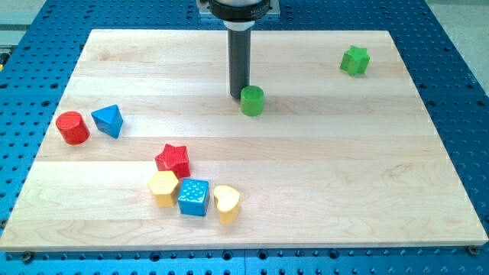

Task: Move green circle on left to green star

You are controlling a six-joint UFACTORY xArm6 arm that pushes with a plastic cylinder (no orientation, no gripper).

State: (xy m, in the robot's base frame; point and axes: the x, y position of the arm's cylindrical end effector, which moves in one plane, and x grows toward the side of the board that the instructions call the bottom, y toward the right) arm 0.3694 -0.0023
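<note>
The green circle stands on the wooden board a little above the view's middle. My tip is right at its left edge, touching or nearly touching it. The green star lies at the view's upper right, well to the right of the circle and slightly higher.
A red cylinder and a blue triangle sit at the view's left. A red star, a yellow hexagon, a blue cube and a yellow heart cluster at the lower middle. The wooden board lies on a blue perforated table.
</note>
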